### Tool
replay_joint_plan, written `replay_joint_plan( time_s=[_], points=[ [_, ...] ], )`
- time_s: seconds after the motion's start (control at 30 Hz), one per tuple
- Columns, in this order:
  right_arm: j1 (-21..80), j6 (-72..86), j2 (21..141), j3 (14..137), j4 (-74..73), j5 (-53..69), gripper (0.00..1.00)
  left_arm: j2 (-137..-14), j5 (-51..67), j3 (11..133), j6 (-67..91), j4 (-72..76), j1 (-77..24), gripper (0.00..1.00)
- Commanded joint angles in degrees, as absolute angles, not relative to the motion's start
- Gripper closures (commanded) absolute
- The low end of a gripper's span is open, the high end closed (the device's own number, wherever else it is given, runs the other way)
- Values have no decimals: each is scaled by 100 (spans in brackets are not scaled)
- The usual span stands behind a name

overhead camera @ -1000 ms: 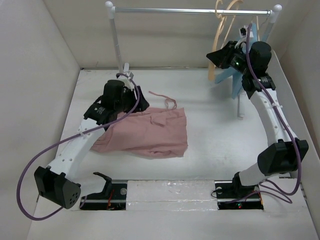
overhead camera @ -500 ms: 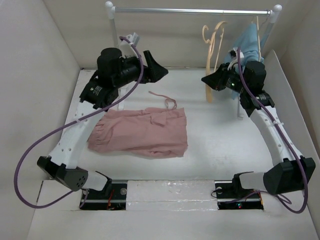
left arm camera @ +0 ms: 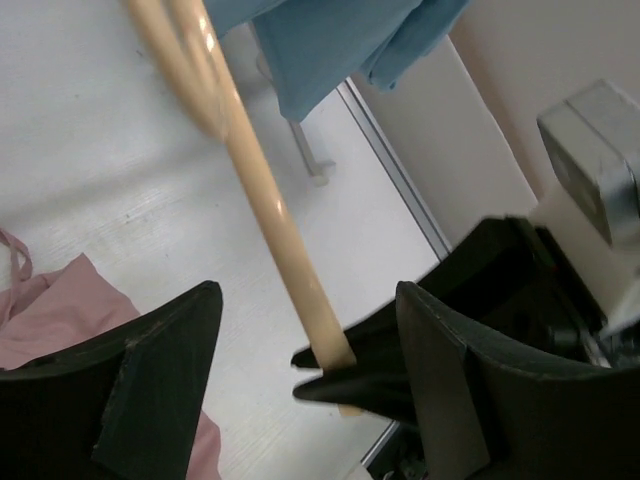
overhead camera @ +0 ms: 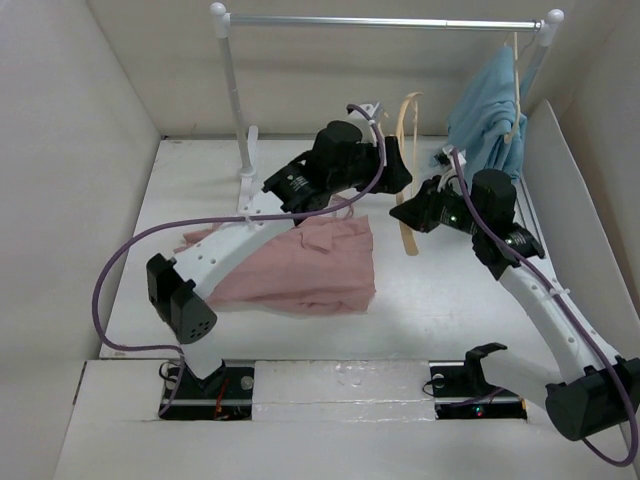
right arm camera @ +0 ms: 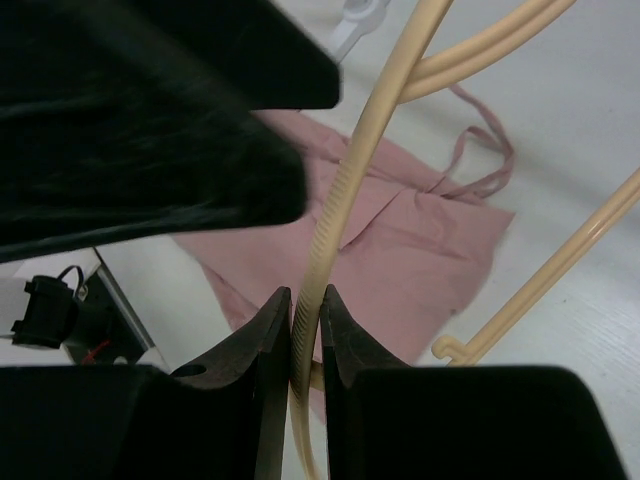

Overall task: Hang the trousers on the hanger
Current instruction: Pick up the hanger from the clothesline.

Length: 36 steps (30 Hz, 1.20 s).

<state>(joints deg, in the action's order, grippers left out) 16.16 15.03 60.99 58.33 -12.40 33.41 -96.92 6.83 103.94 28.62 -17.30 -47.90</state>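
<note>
Hanger (overhead camera: 404,238) has come off the rail (overhead camera: 380,21); left gripper (overhead camera: 398,165) swung over to it. Top: right gripper (overhead camera: 400,214) pinches the hanger beside trousers (overhead camera: 310,265) lying flat on the table (overhead camera: 450,300). Left wrist: left gripper spread wide, hanger between its fingers. Right wrist: fingers clamped tight on the hanger.

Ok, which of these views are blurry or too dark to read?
Top external: evenly lit, soft shadows, sharp, no glare. Left wrist: the hanger blurs toward its upper end, with a small highlight there. Right wrist: upper left is featureless black; the hanger's ribbed bar and the trousers are crisp.
</note>
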Motion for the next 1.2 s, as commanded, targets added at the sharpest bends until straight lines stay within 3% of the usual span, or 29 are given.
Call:
replay_joint_plan(
  time_s=[0.0,0.1,0.13,0.23,0.63,0.67,0.77,0.83,0.87,0.9,1.0,1.1,1.17],
  points=[
    [1836,1459,5863,5687,-1081,3147,100,-9712,71,10433,3128,-1117,-4886,37],
    [1890,1477,5722,5511,-1134,3155,100,-9729,-184,10152,3356,-783,-4887,45],
    [1890,1485,5652,5459,-1195,3138,100,-9747,-298,10003,3444,-660,-4939,53],
    [1951,1529,5520,5370,-1248,3111,100,-9800,-553,9862,3515,-580,-4992,58],
    [2004,2091,5089,4861,-1065,3427,100,-10125,-1239,9747,3805,-326,-5353,58],
    [2065,2153,5071,4817,-1011,3463,100,-10125,-1231,9704,3884,-229,-5353,60],
    [2065,2215,4958,4737,-1116,3402,100,-10116,-1239,9633,3981,-185,-5405,86],
    [2065,2127,4861,4755,-1448,3200,90,-10081,-1239,9580,4069,-220,-5405,100],
    [2065,2066,4747,4798,-1581,3121,82,-10011,-1213,9458,4113,-228,-5405,100],
    [2013,1909,4676,4834,-1739,3059,63,-9959,-1187,9353,4148,-194,-5405,100],
    [1820,1514,4439,4992,-2424,3032,41,-9616,-985,8554,4446,271,-5405,100],
    [1592,1171,4246,5054,-3022,3111,30,-9291,-1115,7762,4763,764,-5536,100],
    [1538,994,4193,5045,-3357,3208,29,-9168,-1361,7368,4904,922,-5659,100]
  ],
)
